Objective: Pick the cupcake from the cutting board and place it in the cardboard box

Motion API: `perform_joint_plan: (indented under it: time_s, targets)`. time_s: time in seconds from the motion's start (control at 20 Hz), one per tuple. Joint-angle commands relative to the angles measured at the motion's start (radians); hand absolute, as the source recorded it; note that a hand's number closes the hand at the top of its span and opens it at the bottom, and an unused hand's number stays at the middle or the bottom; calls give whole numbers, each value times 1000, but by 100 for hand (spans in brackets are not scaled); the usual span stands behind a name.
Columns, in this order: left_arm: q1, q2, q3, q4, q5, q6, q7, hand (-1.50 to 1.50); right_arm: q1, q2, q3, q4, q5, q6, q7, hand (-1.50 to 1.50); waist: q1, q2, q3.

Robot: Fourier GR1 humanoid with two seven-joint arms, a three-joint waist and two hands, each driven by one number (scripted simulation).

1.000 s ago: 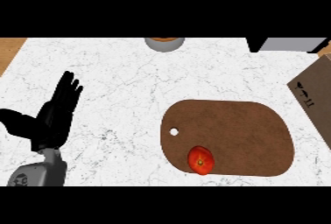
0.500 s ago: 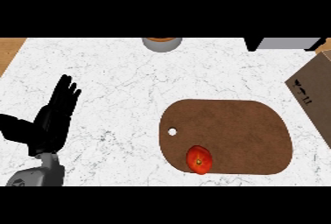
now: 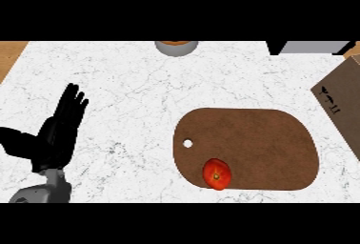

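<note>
Fingers (image 3: 70,102) of the left hand (image 3: 56,138): released, straight, grasping nothing. The hand rests at the left of the desk (image 3: 126,81), likely idle because the work lies to the right. The red, rounded cupcake (image 3: 217,174) sits untouched at the near edge of the cutting board (image 3: 260,138). The cardboard box (image 3: 342,105) at right bears black marks, unreadable

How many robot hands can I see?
1. The left hand rests open at the left edge, fingers up. The right hand is out of view.
</note>
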Motion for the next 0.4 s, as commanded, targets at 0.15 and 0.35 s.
perform_joint_plan:
  time_s: [0.15,0.35]
  targets:
    - [-21,-24,-25,-13,-10,20,24,0,65,-121,-26,215,-91,-11,-163,-150,9,3,1]
    - [-48,-2,11,23,4,13,14,0,199,-164,-69,259,-152,102,-258,-150,-2,2,1]
